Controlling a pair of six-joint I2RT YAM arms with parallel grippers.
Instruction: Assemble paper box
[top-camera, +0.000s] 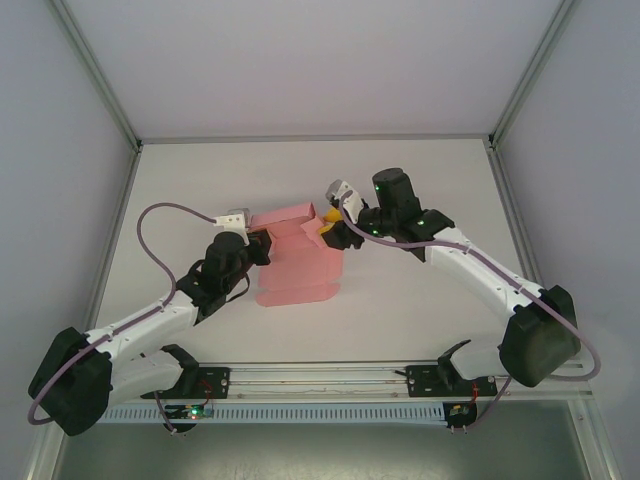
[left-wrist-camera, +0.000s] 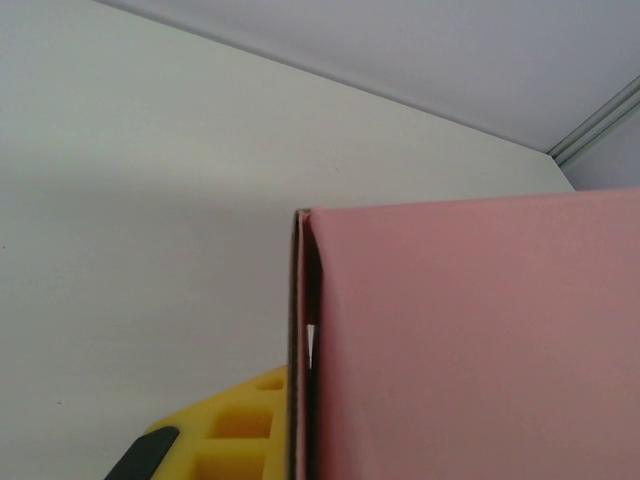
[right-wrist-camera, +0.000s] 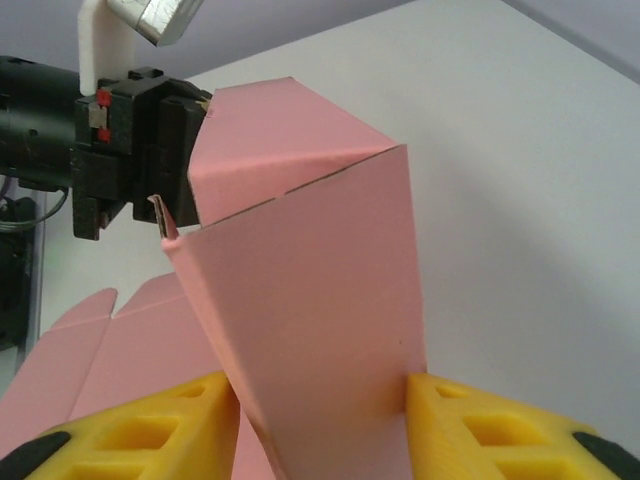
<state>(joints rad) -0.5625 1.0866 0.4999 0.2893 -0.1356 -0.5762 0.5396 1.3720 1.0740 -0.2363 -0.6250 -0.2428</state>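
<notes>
Paper box (top-camera: 300, 262) | mid-worktop (top-camera: 430, 190), partly folded, one panel raised, the rest flat | my left hand (right-wrist-camera: 165, 215) clamped on the raised panel's upper edge | my right hand (right-wrist-camera: 320, 425) closing on that panel, yellow fingers (right-wrist-camera: 150, 430) either side of it

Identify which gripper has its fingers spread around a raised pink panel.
The right gripper; the left gripper is pinched shut on an edge of the paper box.

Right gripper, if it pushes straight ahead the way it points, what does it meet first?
The right gripper would first meet the upright pink card panel of the paper box, standing between its jaws; depth is unclear.
</notes>
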